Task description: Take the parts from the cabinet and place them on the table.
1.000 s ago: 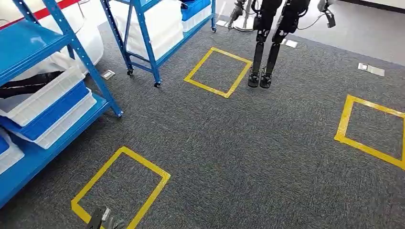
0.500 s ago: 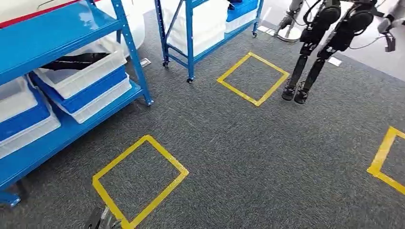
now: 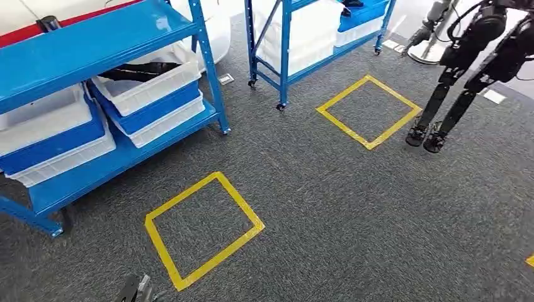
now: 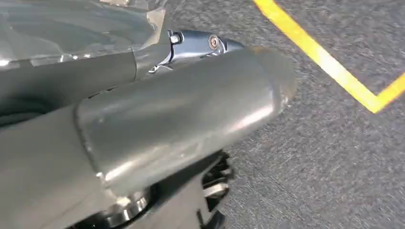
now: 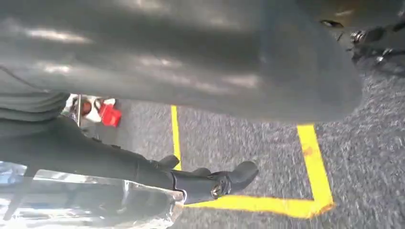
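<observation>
The cabinet is a blue shelf rack (image 3: 119, 38) at the left of the head view. On its lower shelf stand stacked white and blue bins. One white bin (image 3: 151, 85) holds long black parts (image 3: 135, 70). My left hand (image 3: 135, 290) peeks in at the bottom edge of the head view, far from the rack. In the left wrist view its grey thumb (image 4: 181, 114) hangs over the carpet with nothing in it. My right hand (image 5: 200, 183) hangs with its dark fingers stretched out above the floor, holding nothing.
A second blue rack on wheels (image 3: 283, 50) stands further back. Yellow tape squares (image 3: 204, 229) (image 3: 368, 110) mark the grey carpet. Another humanoid robot (image 3: 466, 69) stands at the far right. Open carpet lies between me and the rack.
The whole picture has shifted right: the camera has turned left, bringing the near rack further into view. Both hands still hang low.
</observation>
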